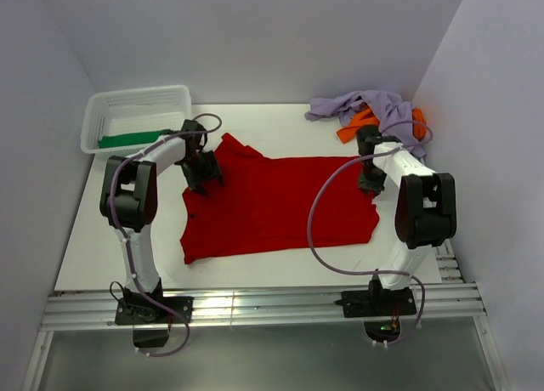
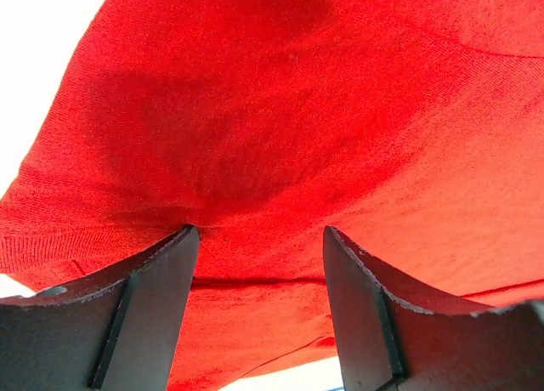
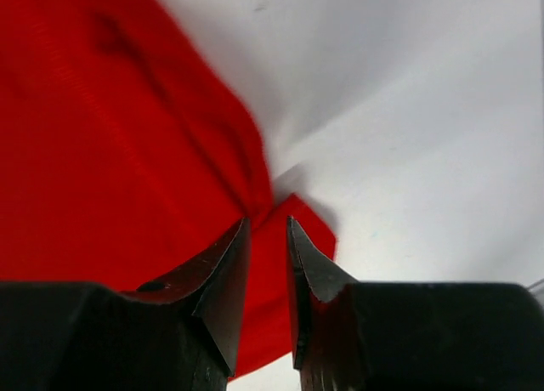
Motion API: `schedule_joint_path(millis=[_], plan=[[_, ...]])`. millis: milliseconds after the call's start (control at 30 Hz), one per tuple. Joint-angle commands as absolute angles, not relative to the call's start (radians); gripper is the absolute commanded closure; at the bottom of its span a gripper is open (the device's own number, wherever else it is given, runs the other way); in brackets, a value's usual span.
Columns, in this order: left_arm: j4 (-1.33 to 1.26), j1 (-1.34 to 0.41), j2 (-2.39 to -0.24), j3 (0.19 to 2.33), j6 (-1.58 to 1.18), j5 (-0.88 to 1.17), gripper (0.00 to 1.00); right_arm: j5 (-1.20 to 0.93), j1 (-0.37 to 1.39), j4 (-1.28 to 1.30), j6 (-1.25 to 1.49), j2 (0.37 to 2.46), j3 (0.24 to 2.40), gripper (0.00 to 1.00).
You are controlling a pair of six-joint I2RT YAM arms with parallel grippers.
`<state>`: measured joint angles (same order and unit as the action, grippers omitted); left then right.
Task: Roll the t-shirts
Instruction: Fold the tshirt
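Visible are a plain red t-shirt (image 1: 276,206), lavender tee (image 1: 378,106), orange tee (image 1: 355,127), seemingly green tee (image 1: 127,139) and white basket (image 1: 136,93).

The work area is a three-sided booth. The left wall (image 1: 42,110) stands well to the left of the left gripper (image 1: 204,174). The back wall (image 1: 255,42) closes the far side beyond both grippers. The right wall (image 1: 497,110) rises close to the right of the right gripper (image 1: 371,185). All three are plain, pale and matte.

Below both grippers you see a flat white table (image 1: 102,238). On the near side of the grippers, aluminium rails (image 1: 272,306) run along the table's edge, with a bright glare patch (image 1: 223,301) nearer the left gripper. Past the rails lies a dull grey surface (image 1: 255,361). The lighting is even, and shadows are soft.
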<state>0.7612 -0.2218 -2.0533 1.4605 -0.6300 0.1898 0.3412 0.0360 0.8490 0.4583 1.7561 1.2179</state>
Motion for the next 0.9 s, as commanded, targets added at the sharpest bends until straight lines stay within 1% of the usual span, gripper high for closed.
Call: schedule_joint_path(millis=[0, 167, 267, 433, 767, 867], plan=[[0.623, -0.218, -2.191, 1.417, -0.581, 0.126, 0.33, 0.29, 0.078, 0.804, 0.428, 1.706, 1.2, 0.68], [0.646, -0.218, -2.183, 1.45, -0.58, 0.123, 0.33, 0.291, 0.155, 0.79, 0.422, 1.721, 1.192, 0.67], [0.655, -0.219, -2.186, 1.465, -0.577, 0.124, 0.33, 0.291, 0.184, 0.779, 0.42, 1.735, 1.189, 0.58], [0.657, -0.221, -2.201, 1.465, -0.574, 0.124, 0.33, 0.298, 0.218, 0.776, 0.42, 1.767, 1.193, 0.57], [0.652, -0.221, -2.217, 1.46, -0.572, 0.121, 0.33, 0.35, 0.245, 0.784, 0.422, 1.828, 1.177, 0.67], [0.655, -0.221, -2.223, 1.468, -0.571, 0.123, 0.33, 0.373, 0.244, 0.793, 0.426, 1.839, 1.175, 0.72]])
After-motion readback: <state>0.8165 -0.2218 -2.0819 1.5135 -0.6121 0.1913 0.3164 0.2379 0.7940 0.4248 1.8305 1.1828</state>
